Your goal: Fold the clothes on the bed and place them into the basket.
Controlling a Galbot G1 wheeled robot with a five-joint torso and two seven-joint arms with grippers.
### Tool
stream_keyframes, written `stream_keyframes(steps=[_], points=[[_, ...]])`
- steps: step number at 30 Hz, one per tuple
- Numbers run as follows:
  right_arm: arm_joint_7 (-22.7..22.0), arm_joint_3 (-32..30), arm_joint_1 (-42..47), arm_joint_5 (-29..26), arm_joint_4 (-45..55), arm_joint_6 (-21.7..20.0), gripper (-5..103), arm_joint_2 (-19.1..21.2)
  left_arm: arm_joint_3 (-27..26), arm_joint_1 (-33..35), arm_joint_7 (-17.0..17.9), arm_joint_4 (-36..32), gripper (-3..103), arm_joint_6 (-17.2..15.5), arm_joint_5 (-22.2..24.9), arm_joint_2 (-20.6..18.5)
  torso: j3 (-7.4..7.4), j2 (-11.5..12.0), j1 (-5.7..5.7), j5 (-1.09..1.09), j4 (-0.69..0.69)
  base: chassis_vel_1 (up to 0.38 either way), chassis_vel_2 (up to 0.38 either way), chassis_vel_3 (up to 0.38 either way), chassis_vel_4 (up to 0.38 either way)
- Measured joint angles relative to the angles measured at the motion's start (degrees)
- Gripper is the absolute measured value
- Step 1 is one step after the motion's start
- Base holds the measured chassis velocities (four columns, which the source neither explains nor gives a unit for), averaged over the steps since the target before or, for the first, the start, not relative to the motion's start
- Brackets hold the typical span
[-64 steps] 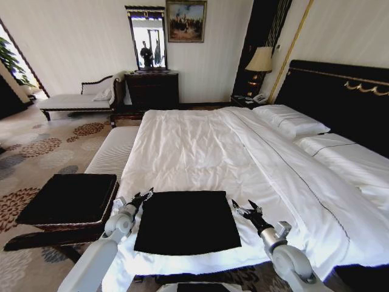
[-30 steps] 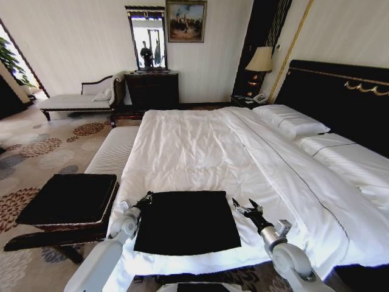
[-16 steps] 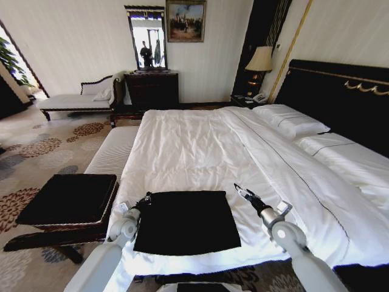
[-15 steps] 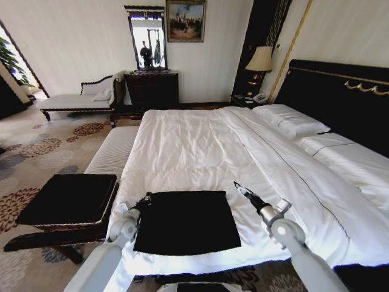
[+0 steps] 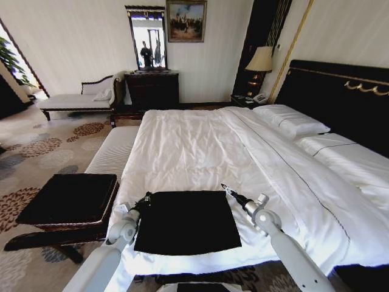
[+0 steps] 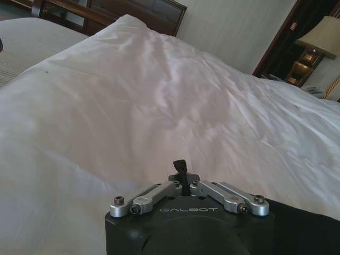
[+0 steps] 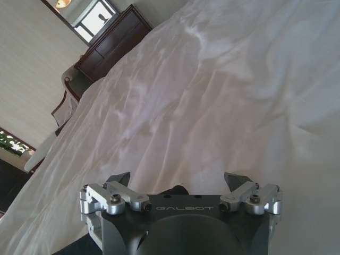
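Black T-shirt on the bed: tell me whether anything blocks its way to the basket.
Nothing visible does. The folded black T-shirt lies on the bed at its near edge, with the left tool at its left corner. The basket sits just this side of the bed, open-topped, with only the bed edge between them.

- The head view looks down from high at the bed's (image 5: 200,152) side, facing 12 o'clock toward the far wall.
- The left wrist view sits low, just behind its claw (image 6: 181,169), skimming the duvet.
- The right wrist view does likewise behind its claw (image 7: 178,186).
- All three share the white duvet.
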State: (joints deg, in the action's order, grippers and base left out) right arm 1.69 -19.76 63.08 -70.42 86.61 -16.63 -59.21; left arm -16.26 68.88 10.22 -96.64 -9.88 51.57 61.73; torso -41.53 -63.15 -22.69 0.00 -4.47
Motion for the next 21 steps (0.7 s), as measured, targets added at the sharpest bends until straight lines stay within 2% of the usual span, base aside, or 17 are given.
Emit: stream_keyframes(steps=[1, 3, 8, 9, 10, 11, 12, 13, 14, 16, 17, 18, 19, 20, 21], points=[[0.0, 0.0, 0.0, 0.0, 0.0, 0.0, 101, 0.0, 0.0, 0.0, 0.0, 0.0, 1, 0.0, 0.0, 0.0, 0.0, 0.0, 0.0, 0.0, 0.0, 0.0, 0.0, 0.0, 0.0], [0.3, 0.5, -0.2, 0.4, -0.9, 0.0, 95, -0.2, 0.0, 0.2, 0.0, -0.4, 1, 0.0, 0.1, -0.1, 0.0, 0.0, 0.0, 0.0, 0.01, 0.0, 0.0, 0.0, 0.0], [1.3, 0.7, 0.9, 0.5, -0.5, -0.1, 92, -0.8, -0.2, 0.2, 0.3, -0.8, 1, -0.2, 0.4, -0.6, 0.0, 0.0, 0.01, 0.0, 0.01, 0.0, 0.0, 0.0, 0.0], [1.4, 0.7, 1.3, 0.3, -0.1, -0.2, 88, -0.9, -0.2, 0.1, 0.3, -0.8, 1, -0.3, 0.3, -0.6, 0.01, 0.0, 0.0, 0.0, 0.01, 0.0, 0.0, 0.0, 0.0], [1.4, 0.7, 1.3, 0.3, -0.1, -0.2, 88, -0.9, -0.2, 0.1, 0.3, -0.8, 1, -0.3, 0.3, -0.6, 0.01, 0.0, 0.0, 0.0, 0.01, 0.0, 0.0, 0.0, 0.0], [1.7, 0.7, 1.7, 0.2, 0.2, -0.2, 82, -0.9, -0.2, 0.0, 0.4, -0.7, 1, -0.3, 0.3, -0.6, 0.0, 0.0, 0.0, 0.0, 0.01, 0.0, 0.0, 0.0, 0.0], [1.8, 0.7, 2.0, 0.2, 0.5, -0.2, 82, -0.9, -0.2, 0.0, 0.4, -0.6, 1, -0.3, 0.3, -0.6, 0.0, 0.0, 0.0, 0.0, 0.01, 0.0, 0.0, 0.0, 0.0], [2.0, 0.7, 2.4, 0.3, 0.9, -0.2, 77, -0.8, -0.2, -0.1, 0.5, -0.5, 1, -0.3, 0.3, -0.6, 0.0, 0.0, 0.0, 0.0, 0.0, 0.0, 0.0, 0.0, 0.0], [2.2, 0.7, 2.7, 0.4, 1.2, -0.2, 66, -0.7, -0.2, -0.1, 0.5, -0.4, 1, -0.3, 0.3, -0.6, 0.0, 0.0, 0.0, 0.0, 0.01, 0.0, 0.0, 0.0, 0.0], [2.2, 0.6, 2.8, 0.5, 1.3, -0.2, 66, -0.7, -0.2, -0.2, 0.5, -0.4, 1, -0.3, 0.4, -0.5, 0.0, 0.0, 0.0, 0.0, 0.0, 0.0, 0.0, 0.0, 0.0], [2.2, 0.6, 2.7, 0.5, 1.3, -0.2, 60, -0.6, -0.1, -0.2, 0.5, -0.4, 1, -0.3, 0.4, -0.5, 0.0, 0.0, 0.0, 0.0, 0.01, 0.0, 0.0, 0.0, 0.0], [2.2, 0.6, 2.7, 0.4, 1.3, -0.2, 60, -0.6, -0.1, -0.2, 0.5, -0.3, 1, -0.3, 0.4, -0.5, 0.0, 0.0, 0.0, 0.0, 0.01, 0.0, 0.0, 0.0, 0.0], [2.1, 0.6, 2.7, 0.4, 1.3, -0.2, 55, -0.5, -0.1, -0.3, 0.5, -0.3, 1, -0.3, 0.4, -0.5, 0.0, 0.0, 0.0, 0.0, 0.01, 0.0, 0.0, 0.0, 0.0], [2.0, 0.6, 2.7, 0.4, 1.3, -0.2, 44, -0.3, 0.0, -0.3, 0.5, -0.3, 1, -0.3, 0.4, -0.5, 0.0, 0.0, 0.0, -0.01, 0.01, 0.0, 0.0, 0.0, 0.0], [1.9, 0.6, 2.7, 0.4, 1.3, -0.2, 44, -0.2, 0.0, -0.3, 0.5, -0.3, 1, -0.4, 0.4, -0.5, 0.0, 0.0, 0.0, 0.0, 0.01, 0.0, 0.0, 0.0, 0.0]])
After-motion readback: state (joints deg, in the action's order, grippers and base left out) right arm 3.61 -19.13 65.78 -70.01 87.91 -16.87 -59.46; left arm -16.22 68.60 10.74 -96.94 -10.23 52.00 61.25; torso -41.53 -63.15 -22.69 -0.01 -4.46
